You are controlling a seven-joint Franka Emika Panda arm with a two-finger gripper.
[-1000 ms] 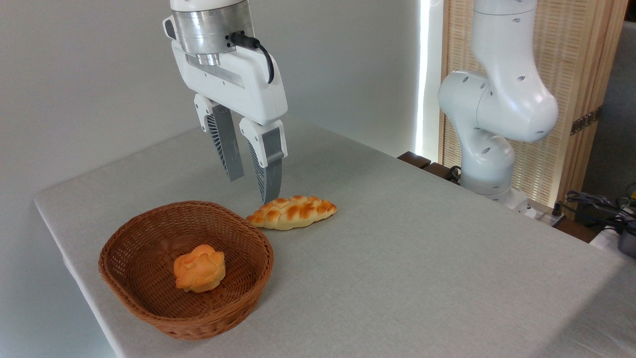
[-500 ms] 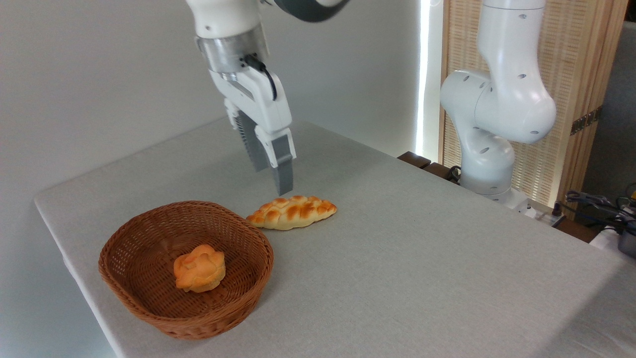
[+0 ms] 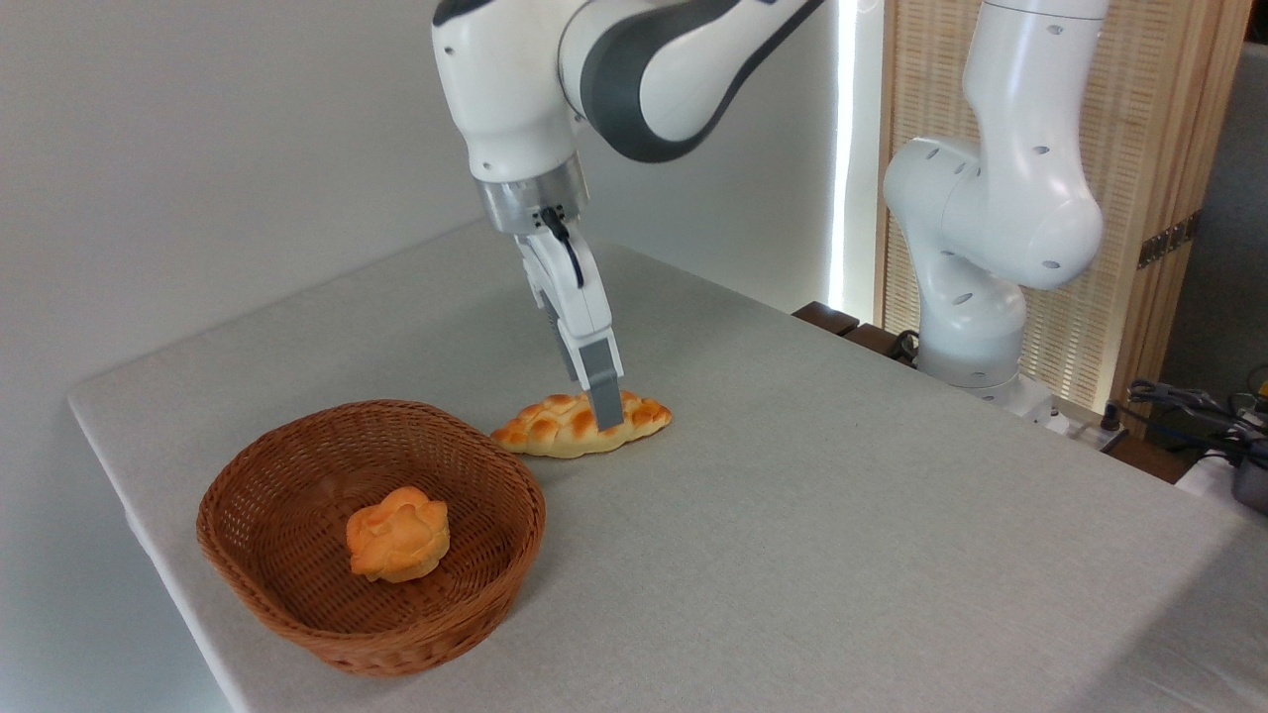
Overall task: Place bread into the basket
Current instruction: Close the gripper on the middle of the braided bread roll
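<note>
The end effector (image 3: pixel 600 404) has dropped onto the braided, golden-patched bread (image 3: pixel 580 426); its jaws are still open.

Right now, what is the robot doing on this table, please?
The white arm has its gripper lowered onto the braided bread, which lies on the table just right of the wicker basket. One finger shows in front of the loaf; the jaws are open and have not closed on it. The bread is not lifted yet. The basket already holds a small orange bun.
</note>
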